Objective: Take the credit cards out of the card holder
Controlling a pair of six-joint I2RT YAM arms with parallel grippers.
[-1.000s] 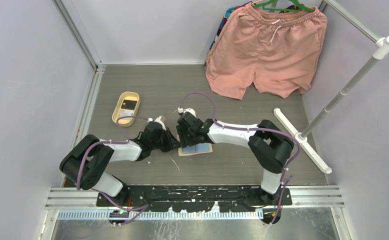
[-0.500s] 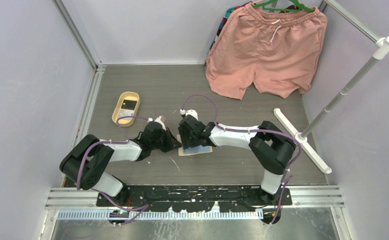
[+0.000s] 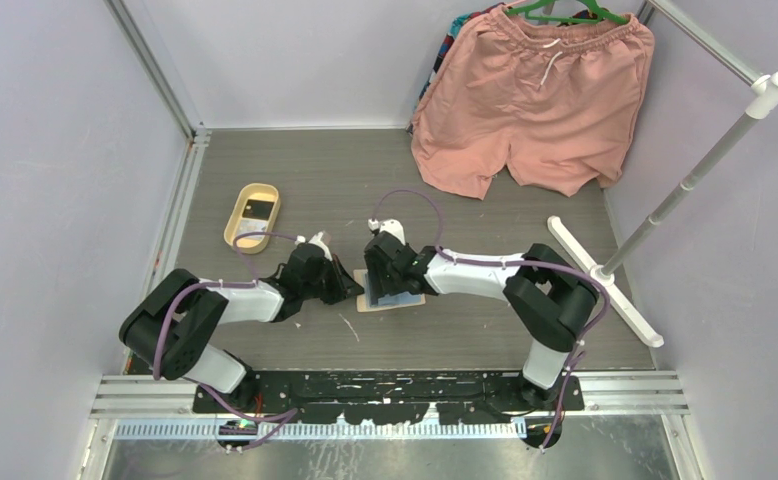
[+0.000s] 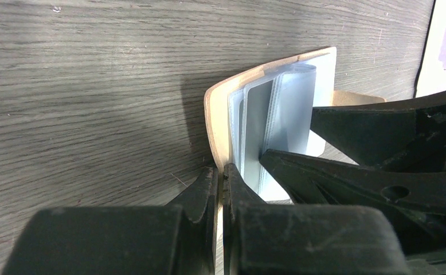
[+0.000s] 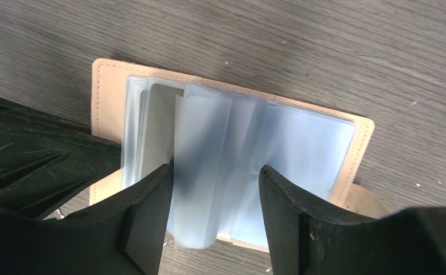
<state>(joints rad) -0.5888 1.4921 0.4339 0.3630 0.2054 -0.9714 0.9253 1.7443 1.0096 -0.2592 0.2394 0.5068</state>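
Note:
The beige card holder (image 3: 414, 300) lies open on the table between both arms. My left gripper (image 4: 222, 172) is shut on the edge of its left cover (image 4: 214, 114), which it holds raised. Pale blue-grey pockets (image 5: 238, 137) fan up from the spine, and a grey credit card (image 5: 159, 112) shows in a left pocket. My right gripper (image 5: 215, 183) hangs open over the card holder (image 5: 107, 91), with a loose pocket leaf standing between its fingers and touching the left one. A dark credit card (image 3: 258, 209) with a white part lies in the oval cream tray (image 3: 237, 228).
Pink shorts (image 3: 530, 100) hang on a green hanger at the back right. A white rack pole (image 3: 680, 190) slants up from its foot (image 3: 605, 283) on the right. Metal frame rails line the left and near edges.
My right gripper has slid a little to the right and down over the card holder and its fingers stand slightly wider. The left gripper keeps its hold and has not moved.

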